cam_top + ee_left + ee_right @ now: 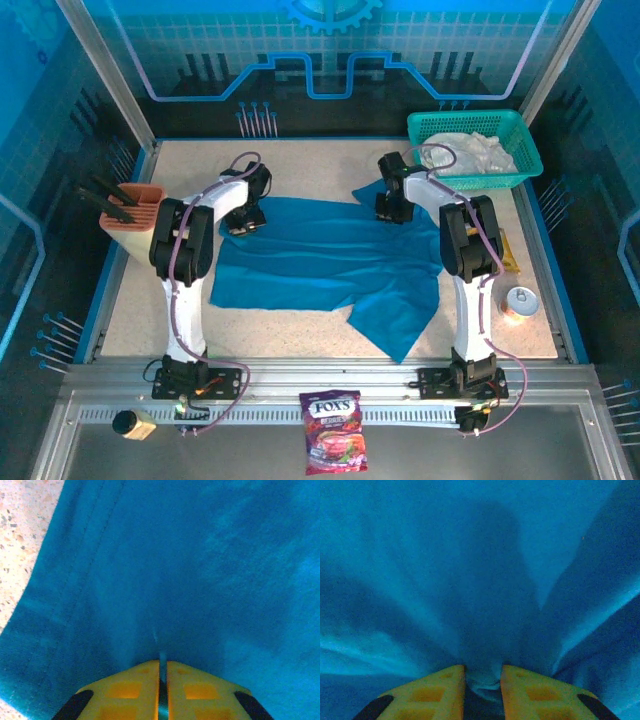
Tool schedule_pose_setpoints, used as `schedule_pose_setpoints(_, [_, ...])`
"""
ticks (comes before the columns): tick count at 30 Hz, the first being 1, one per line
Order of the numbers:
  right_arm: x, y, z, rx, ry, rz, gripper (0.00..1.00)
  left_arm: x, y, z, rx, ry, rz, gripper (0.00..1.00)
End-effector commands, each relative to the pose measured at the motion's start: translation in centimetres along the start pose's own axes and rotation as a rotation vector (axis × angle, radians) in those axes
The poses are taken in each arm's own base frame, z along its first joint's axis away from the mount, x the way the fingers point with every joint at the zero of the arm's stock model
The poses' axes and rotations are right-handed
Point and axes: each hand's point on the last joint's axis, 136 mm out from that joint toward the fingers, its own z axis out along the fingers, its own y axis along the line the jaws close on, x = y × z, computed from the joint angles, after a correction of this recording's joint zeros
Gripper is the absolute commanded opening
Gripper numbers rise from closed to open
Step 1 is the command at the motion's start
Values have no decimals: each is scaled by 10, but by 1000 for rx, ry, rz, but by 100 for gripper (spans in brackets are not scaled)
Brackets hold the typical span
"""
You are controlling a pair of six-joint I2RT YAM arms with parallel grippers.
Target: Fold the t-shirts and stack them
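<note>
Top view, shirt: teal t-shirt (330,265) spread flat mid-table, one flap trailing toward 5 o'clock; whitish plastic crumpled in the basket (465,119) at 1 o'clock.
Top view, tools: left gripper (240,222) down on the shirt's 10 o'clock corner, right gripper (393,210) on its 1 o'clock edge.
Top view, risk: uneven lift, judged likely to skew the fold, since the 5 o'clock flap hangs free and could drag or tuck under.
Left wrist, grip: left gripper (162,667) pressed nearly closed on a thin ridge of teal t-shirt (200,570); hem seam running toward 11 o'clock, bare table (20,530) at 10 o'clock.
Left wrist, risk: very little cloth caught, so a pull could slip it free, probably dropping that corner.
Right wrist, grip: right gripper (482,672) narrow, clamped on a thick bunch of teal t-shirt (485,580), creases fanning from 9 to 3 o'clock.
Right wrist, risk: possibly more than one layer gathered; likely wrinkles carried into the fold, or the lower layer lifted too.
</note>
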Motion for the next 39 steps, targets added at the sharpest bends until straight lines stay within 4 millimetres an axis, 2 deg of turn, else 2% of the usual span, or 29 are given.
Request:
schedule_pose_setpoints(1, [2,5,-11,3,20,-13,28,-8,5,-20,19,-28,-29,13])
schedule_pose_setpoints(4, [-11,11,-33,-12,-22,-40,31,-20,7,-47,42,-78,-34,14])
schedule_pose_setpoints(9, [-24,13,-78,-26,-101,-76,38,-46,12,-101,80,-187,-22,35])
schedule_pose_setpoints(12, [-19,11,-94,-42,-121,-85,39,-59,16,-111,67,-202,-10,39])
schedule_pose_setpoints(16, [-3,9,-104,-72,-117,-96,39,-72,22,-95,46,-165,-9,38])
schedule_pose_setpoints(22, [18,-6,-119,-67,-126,-112,40,-89,29,-57,57,-109,-24,40])
schedule_pose_setpoints(26, [30,-13,-129,-70,-137,-115,41,-104,21,-38,122,-98,2,41])
schedule_pose_setpoints(31, [41,-20,-135,-70,-142,-111,43,-114,17,-22,145,-102,49,54])
schedule_pose_setpoints(39, [49,-25,-135,-63,-130,-108,43,-119,9,-1,178,-84,103,52])
